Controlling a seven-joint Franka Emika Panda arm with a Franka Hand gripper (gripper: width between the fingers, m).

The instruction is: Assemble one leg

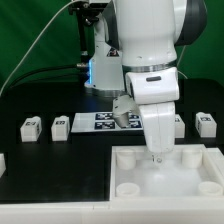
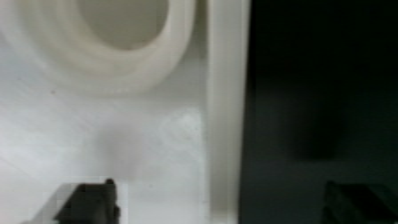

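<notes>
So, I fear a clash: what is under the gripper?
The white tray, bare near a round corner socket, with its edge and black table alongside. The tray's edge sits between the gripper's open fingers. Contact cannot be seen.

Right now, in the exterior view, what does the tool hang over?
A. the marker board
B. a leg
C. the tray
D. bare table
C: the tool points down over the tray, and the wrist view looks onto a round socket of it past the open fingers.
</notes>
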